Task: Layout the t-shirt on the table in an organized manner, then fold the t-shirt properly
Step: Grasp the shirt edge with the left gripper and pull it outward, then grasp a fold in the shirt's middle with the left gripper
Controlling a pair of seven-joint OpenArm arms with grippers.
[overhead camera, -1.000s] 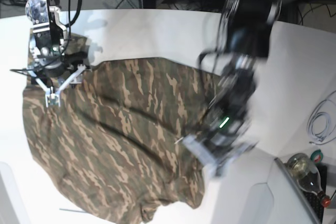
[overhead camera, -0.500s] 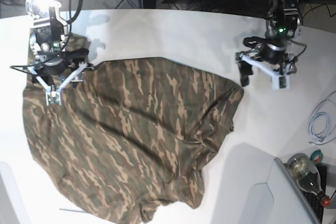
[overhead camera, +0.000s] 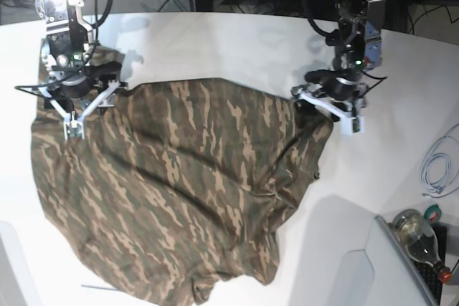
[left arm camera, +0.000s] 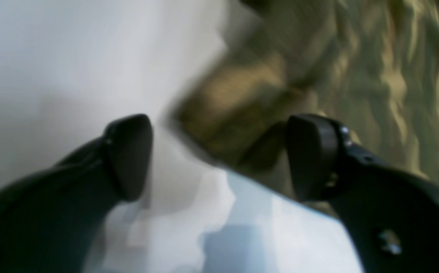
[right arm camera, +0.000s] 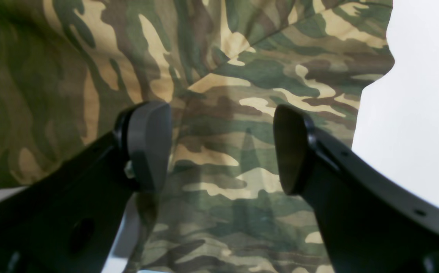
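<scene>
The camouflage t-shirt lies spread and wrinkled across the white table, with a crumpled corner at its right side. My left gripper is open over that right corner. In the left wrist view its black fingers stand apart with the blurred t-shirt edge between them, on the table. My right gripper is open at the shirt's upper left corner. Its pads hover over the t-shirt with bare table to the right.
A glass bottle lies at the lower right beside a grey box. A white cable curls at the right edge. Dark cables and stands crowd the floor behind the table's far edge.
My left arm has swung from the shirt's lower right up to the far right, opening, and has now come down-left to the shirt's right corner. The right arm has barely moved.
</scene>
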